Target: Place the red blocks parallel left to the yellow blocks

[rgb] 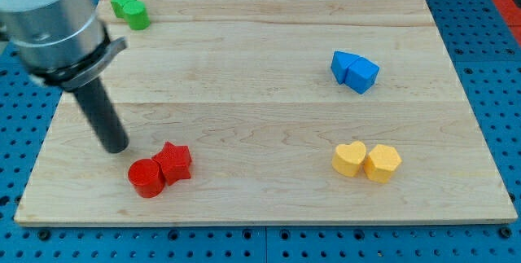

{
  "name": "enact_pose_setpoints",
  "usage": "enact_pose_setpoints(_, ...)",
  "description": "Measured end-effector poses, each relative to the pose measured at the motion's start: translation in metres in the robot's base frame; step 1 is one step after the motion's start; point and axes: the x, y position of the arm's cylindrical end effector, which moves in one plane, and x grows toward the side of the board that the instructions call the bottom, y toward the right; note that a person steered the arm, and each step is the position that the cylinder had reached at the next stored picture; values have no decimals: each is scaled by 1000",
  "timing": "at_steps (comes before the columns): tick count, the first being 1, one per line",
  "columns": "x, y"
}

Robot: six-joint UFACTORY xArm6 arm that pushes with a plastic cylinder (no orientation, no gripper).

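Tabletop point(269, 92): pale wooden board of joined planks, set on a blue perforated base point(488, 19). Lying on it, placed from the red star block point(174, 162):
- red round block point(146, 177), touching the star on the view's lower left;
- yellow heart block point(350, 158) and yellow block point(383, 163), touching each other, well apart toward the view's right;
- two blue blocks point(355, 71), touching, toward the view's upper right;
- two green blocks point(130, 9), touching, far toward the view's top.

My tip point(115, 147) rests just upper left of the red pair.

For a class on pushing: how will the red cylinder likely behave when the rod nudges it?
The red cylinder looks squat and upright, so it should slide, not tip. It touches the red star, so both may move. My tip sits up-left; an off-centre push may turn it.
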Motion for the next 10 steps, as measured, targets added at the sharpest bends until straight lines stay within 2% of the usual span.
enact_pose_setpoints(1, 36, -45)
enact_pose_setpoints(2, 92, -15)
enact_pose_setpoints(3, 88, 11)
enact_pose_setpoints(4, 66, 47)
enact_pose_setpoints(5, 21, 46)
enact_pose_setpoints(6, 5, 40)
enact_pose_setpoints(7, 2, -8)
enact_pose_setpoints(8, -20, 13)
enact_pose_setpoints(10, -1, 48)
